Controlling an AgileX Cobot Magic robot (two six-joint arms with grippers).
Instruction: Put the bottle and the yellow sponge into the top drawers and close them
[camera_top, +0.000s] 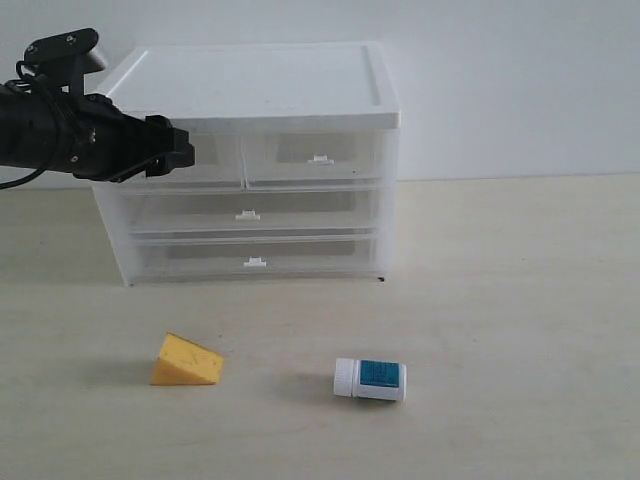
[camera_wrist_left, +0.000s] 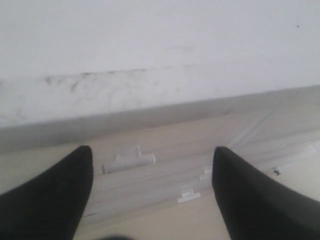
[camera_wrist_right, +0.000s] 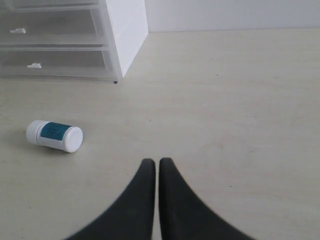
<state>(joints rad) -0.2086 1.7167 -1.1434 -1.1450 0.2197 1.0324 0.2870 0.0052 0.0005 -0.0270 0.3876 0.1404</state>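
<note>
The partly open left gripper (camera_top: 183, 150), at the cabinet's (camera_top: 250, 80) top left drawer (camera_top: 215, 166), should centre on its tab handle (camera_wrist_left: 129, 161) and pull straight; the right gripper (camera_wrist_right: 158, 162) is closed.

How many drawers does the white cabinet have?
4: the top-left drawer, partly behind the left gripper; the top-right drawer beside it; the middle drawer and bottom drawer, both full-width, below.

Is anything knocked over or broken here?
Only the bottle: it lies on its side on the table instead of standing up. Nothing has spilled from it. The yellow sponge and the cabinet look fine, with no damage showing.
</note>
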